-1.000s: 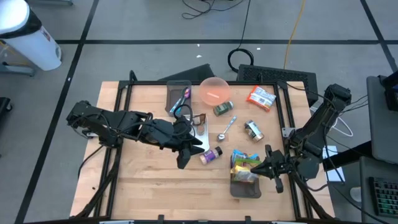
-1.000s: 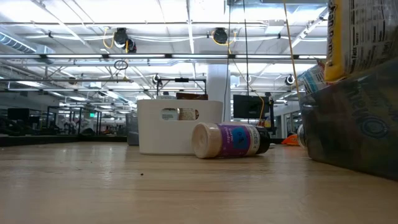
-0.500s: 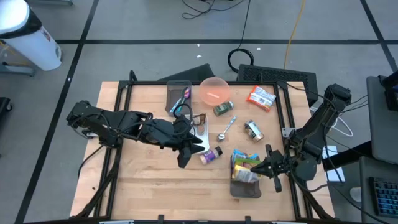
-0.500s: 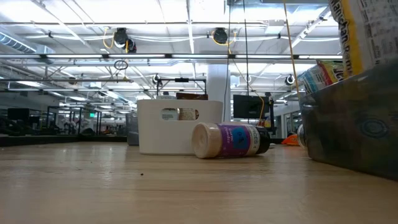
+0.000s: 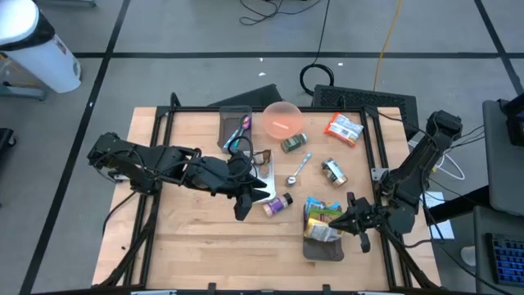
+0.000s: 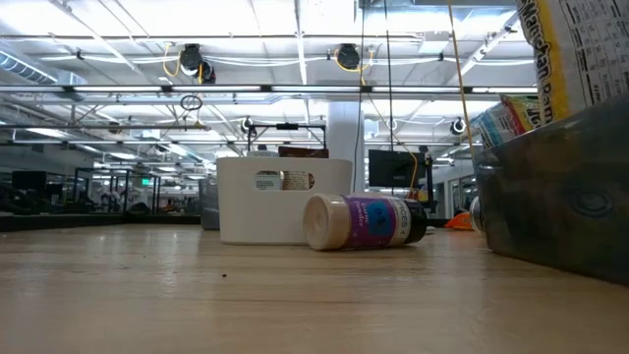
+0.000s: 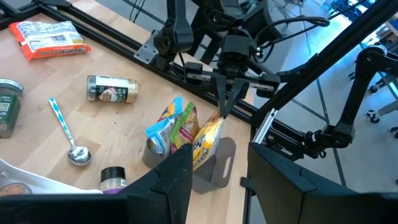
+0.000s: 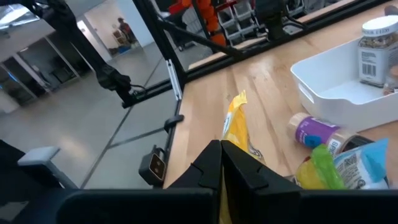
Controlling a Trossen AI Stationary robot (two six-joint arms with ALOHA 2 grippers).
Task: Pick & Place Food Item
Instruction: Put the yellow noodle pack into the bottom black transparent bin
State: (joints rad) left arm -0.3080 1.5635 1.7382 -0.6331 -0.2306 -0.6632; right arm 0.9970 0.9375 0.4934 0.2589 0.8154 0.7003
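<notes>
A yellow snack packet stands upright in the dark grey bin at the table's front right, its top edge crinkled, with a blue pouch and a green pouch packed in beside it. The right gripper has its fingers pinched together on the packet's upper edge, the arm reaching in low from the table's right side. The left gripper hovers over the middle of the table near a purple-labelled spice jar lying on its side and a white tray, its fingers partly apart and holding nothing.
</notes>
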